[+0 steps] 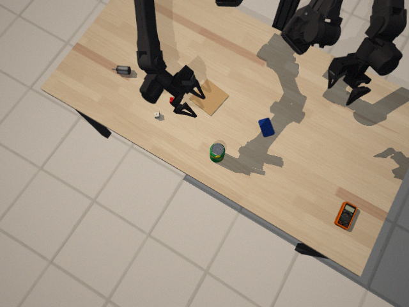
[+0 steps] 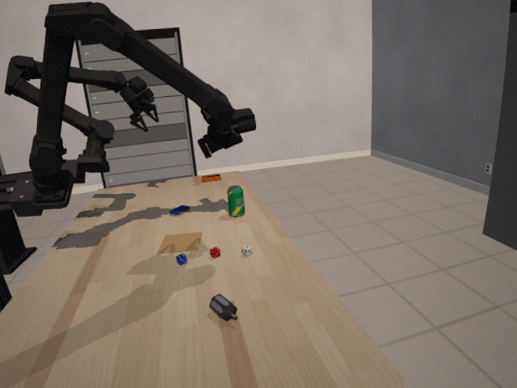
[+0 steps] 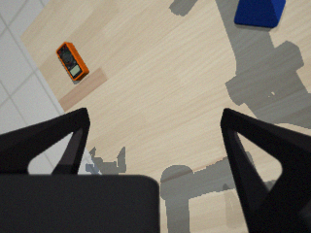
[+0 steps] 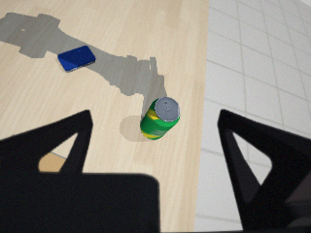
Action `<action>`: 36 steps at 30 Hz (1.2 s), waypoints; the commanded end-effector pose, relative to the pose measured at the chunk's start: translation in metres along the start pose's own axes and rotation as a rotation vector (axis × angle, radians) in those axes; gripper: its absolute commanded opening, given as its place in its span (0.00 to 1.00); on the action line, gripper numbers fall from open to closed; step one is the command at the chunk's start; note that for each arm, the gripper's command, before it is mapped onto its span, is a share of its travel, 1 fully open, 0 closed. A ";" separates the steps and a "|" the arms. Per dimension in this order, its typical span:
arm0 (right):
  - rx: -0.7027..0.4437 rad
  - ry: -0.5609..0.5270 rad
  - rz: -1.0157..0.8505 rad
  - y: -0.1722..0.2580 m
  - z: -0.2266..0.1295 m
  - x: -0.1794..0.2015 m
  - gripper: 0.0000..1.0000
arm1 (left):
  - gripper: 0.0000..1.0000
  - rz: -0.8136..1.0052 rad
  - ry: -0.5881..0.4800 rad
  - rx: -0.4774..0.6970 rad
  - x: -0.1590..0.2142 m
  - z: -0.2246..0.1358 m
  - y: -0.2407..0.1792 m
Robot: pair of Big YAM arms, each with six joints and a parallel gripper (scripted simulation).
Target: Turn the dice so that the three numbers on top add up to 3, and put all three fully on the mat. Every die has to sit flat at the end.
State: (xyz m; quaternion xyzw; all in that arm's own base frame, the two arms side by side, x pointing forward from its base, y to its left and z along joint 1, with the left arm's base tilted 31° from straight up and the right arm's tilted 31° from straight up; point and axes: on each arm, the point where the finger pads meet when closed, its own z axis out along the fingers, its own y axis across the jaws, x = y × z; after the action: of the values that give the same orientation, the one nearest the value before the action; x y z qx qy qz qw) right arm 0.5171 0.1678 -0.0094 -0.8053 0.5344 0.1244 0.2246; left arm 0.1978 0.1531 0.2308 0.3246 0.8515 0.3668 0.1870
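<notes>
The three dice lie on the desk (image 1: 297,185) (image 2: 125,334) (image 3: 146,97) (image 4: 112,160), all off the mat (image 1: 215,99) (image 2: 183,242) (image 4: 51,163). The blue die (image 2: 181,259) is near the mat's edge, the red die (image 1: 171,100) (image 2: 215,252) sits between it and the white die (image 1: 157,114) (image 2: 246,250). From above, the white die seems to show one pip; the other two top numbers cannot be read.

The right hand (image 1: 200,107) (image 2: 205,150) (image 4: 155,116) hangs above the desk by the mat, its fingers wide apart with nothing between them. The left hand (image 1: 338,95) (image 2: 151,125) (image 3: 155,116) is also raised, spread wide and holding nothing, well apart from the dice.

A green can (image 1: 217,152) (image 2: 236,201) (image 4: 160,118) stands upright near the desk's long edge. Elsewhere lie a blue box (image 1: 266,127) (image 2: 179,210) (image 3: 259,12) (image 4: 77,58), an orange meter (image 1: 346,215) (image 2: 211,178) (image 3: 73,61) and a motor (image 1: 123,70) (image 2: 223,307).
</notes>
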 end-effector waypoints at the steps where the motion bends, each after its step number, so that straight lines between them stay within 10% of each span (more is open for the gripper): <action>1: 0.050 0.045 0.279 0.005 -0.013 0.021 1.00 | 1.00 0.037 -0.082 0.033 -0.027 0.026 0.003; 36: 0.319 0.256 1.474 0.084 -0.033 0.140 1.00 | 1.00 0.211 -0.554 0.353 -0.189 0.152 -0.081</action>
State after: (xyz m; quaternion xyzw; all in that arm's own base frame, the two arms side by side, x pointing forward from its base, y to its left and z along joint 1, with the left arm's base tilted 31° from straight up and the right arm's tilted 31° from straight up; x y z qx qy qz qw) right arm 0.4910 0.0376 -0.0675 -0.3411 0.9282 0.0874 0.1203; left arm 0.3528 0.0783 0.1049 0.4958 0.8040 0.1486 0.2928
